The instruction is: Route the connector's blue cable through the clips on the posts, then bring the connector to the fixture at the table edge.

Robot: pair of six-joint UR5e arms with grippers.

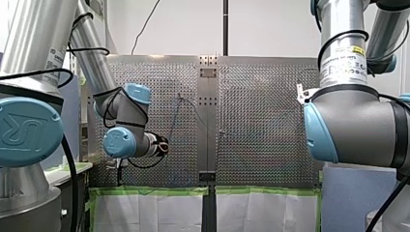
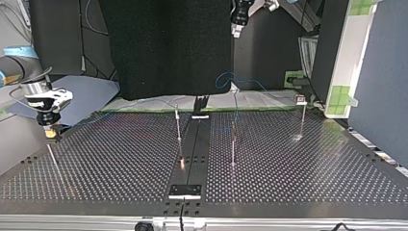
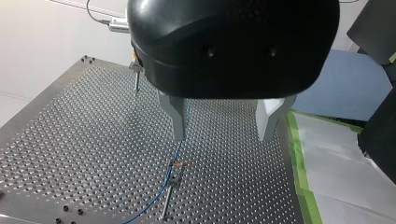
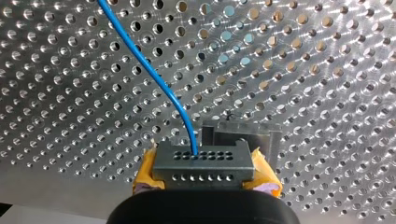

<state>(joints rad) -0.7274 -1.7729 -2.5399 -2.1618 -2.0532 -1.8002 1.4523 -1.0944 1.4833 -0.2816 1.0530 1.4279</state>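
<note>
Perforated table (image 2: 312, 168) fills the top view's lower half, w/ a dark centre strip (image 2: 192, 144) running 12 to 6. In the front view my left arm (image 1: 121, 121) sits at 9 o'clock and my right arm (image 1: 353, 125) at 3.

In the top view my right gripper (image 2: 49, 132) hangs at 9 o'clock, just above the table. My left gripper (image 2: 237, 29) is up at 12, well apart from the table. In the left wrist view it is spread wide, nothing btwn its metal fingers (image 3: 179, 116).

Thin posts (image 2: 234, 144) stand near the top view's centre, another at 2 o'clock.

In the right wrist view the yellow pads (image 4: 264, 175) pinch the connector (image 4: 203, 161). The blue cable (image 4: 154, 77) leaves its upper row of holes and runs off ahead over the table. In the left wrist view the cable passes just beside one finger, down to a clip post (image 3: 169, 196) under the gripper. Can't tell if it's seated in the clip.
</note>
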